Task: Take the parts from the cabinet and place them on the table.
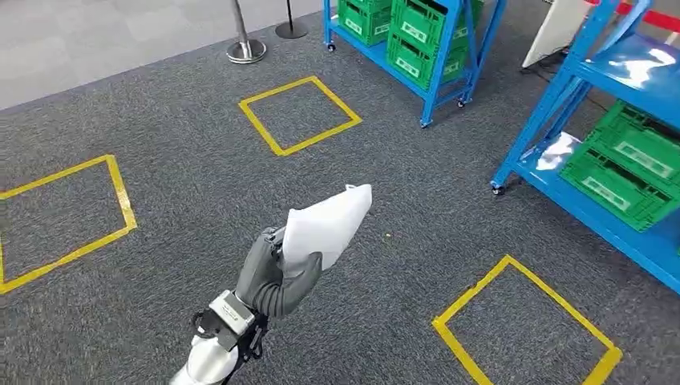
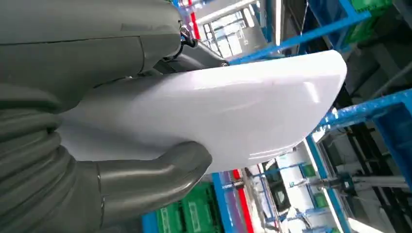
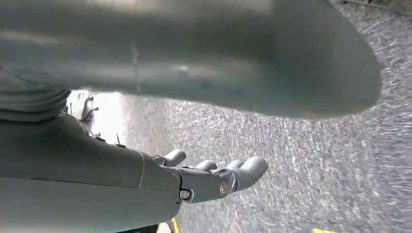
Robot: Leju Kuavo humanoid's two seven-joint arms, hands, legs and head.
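My left hand (image 1: 273, 277) is raised over the grey carpet and grips a white, smooth, curved part (image 1: 327, 224) that sticks up and to the right from its grasp. Up close in the left wrist view the white part (image 2: 233, 107) lies between the grey thumb (image 2: 145, 179) and the fingers above it. In the right wrist view my right hand (image 3: 214, 177) hangs above the carpet, its fingers stretched out and apart, holding nothing.
Blue shelf racks (image 1: 449, 40) with green crates (image 1: 417, 36) stand ahead, and another blue rack (image 1: 593, 152) with green crates is at the right. Yellow tape squares (image 1: 298, 114) mark the carpet. Two stanchion bases (image 1: 245, 50) stand at the back.
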